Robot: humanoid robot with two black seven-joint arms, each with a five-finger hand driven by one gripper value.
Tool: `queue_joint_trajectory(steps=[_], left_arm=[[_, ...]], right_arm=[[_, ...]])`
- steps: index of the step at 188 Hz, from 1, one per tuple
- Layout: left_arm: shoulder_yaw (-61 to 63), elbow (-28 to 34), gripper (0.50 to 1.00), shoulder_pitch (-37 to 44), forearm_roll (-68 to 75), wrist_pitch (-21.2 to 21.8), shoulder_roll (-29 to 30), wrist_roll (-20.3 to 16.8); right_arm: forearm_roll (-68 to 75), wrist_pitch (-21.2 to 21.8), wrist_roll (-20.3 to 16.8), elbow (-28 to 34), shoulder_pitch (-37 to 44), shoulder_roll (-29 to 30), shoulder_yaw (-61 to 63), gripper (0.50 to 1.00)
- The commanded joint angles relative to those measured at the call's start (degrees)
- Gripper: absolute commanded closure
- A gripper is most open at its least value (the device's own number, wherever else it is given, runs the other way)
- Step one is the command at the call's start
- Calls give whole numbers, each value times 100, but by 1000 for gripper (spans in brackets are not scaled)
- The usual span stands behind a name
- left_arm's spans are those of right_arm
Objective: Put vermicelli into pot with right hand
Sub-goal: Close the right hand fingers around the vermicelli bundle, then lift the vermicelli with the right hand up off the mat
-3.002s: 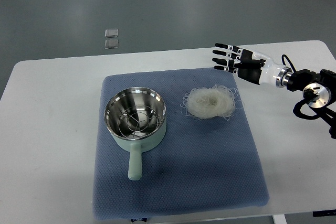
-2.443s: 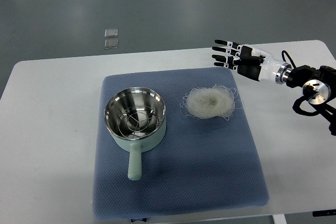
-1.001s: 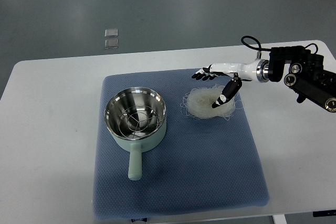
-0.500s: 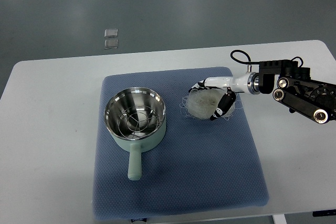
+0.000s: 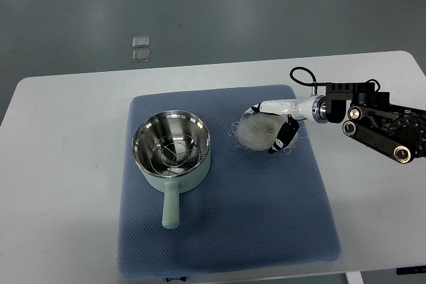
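A pale nest of vermicelli [image 5: 255, 132] lies on the blue mat [image 5: 226, 217], right of the pot. My right hand [image 5: 269, 126] reaches in from the right edge and has its fingers curled around the nest, thumb on the near side and the other fingers on the far side. The vermicelli still rests on the mat. The steel pot [image 5: 172, 147] with a light green body and handle stands at the mat's left, a wire rack inside it, handle pointing toward me. My left arm is out of the picture.
The mat lies on a white table [image 5: 60, 164]. Two small clear squares [image 5: 140, 48] sit on the grey floor beyond the table. The black forearm and cable [image 5: 373, 121] of my right arm stretch over the table's right side.
My right hand swung in from the table's far right, dropped onto the vermicelli and closed its fingers around the nest. The pot has not moved.
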Motion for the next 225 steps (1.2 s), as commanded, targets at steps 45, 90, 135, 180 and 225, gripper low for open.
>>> queue_joint_trajectory(steps=[45, 90, 135, 180, 225], left_arm=[[0, 0, 500, 0, 0, 0, 0, 1], [0, 0, 500, 0, 0, 0, 0, 1], [0, 0, 500, 0, 0, 0, 0, 1], [0, 0, 500, 0, 0, 0, 0, 1], [0, 0, 500, 0, 0, 0, 0, 1]], right_arm=[[-89, 0, 10, 9, 11, 6, -97, 932], [-36, 9, 53, 9, 37, 42, -79, 1000], [-27, 0, 300, 27, 98, 42, -44, 1000], [25, -9, 484, 44, 142, 33, 167, 1000], [34, 53, 660, 44, 511, -11, 448, 1000]])
